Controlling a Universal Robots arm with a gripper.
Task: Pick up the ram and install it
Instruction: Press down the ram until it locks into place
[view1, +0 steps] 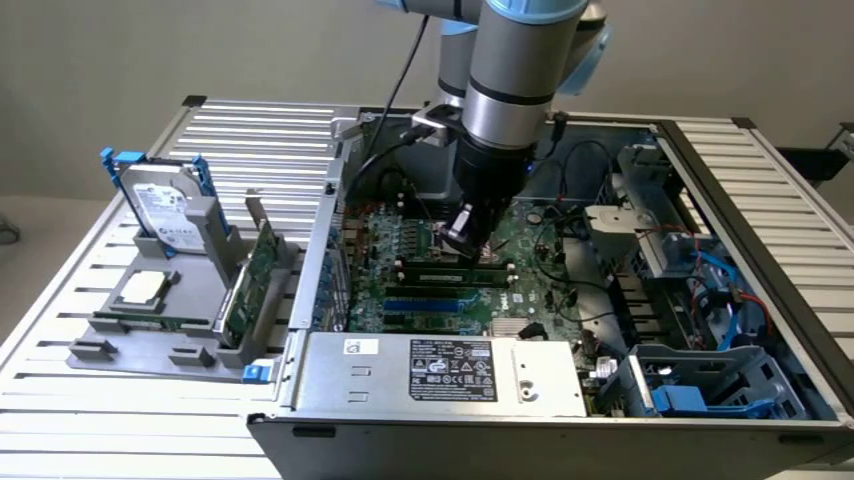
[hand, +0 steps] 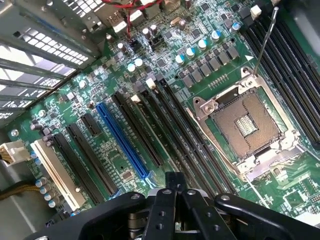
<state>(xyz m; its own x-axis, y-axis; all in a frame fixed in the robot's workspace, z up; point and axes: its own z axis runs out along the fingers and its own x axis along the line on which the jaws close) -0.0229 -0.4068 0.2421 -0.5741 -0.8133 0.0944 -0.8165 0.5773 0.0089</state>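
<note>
Wrist view: closed gripper (hand: 174, 186) hovers over motherboard (hand: 120, 165) slots.

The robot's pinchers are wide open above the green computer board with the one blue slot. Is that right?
Not quite. The gripper is shut, not wide open: the wrist view shows its two fingers pressed together. The rest is right: it is above the green motherboard, which has one blue slot.

Slatted metal table (view1: 254, 135), open computer case (view1: 534, 400) on it, grey parts holder (view1: 147, 345) beside the case
</note>
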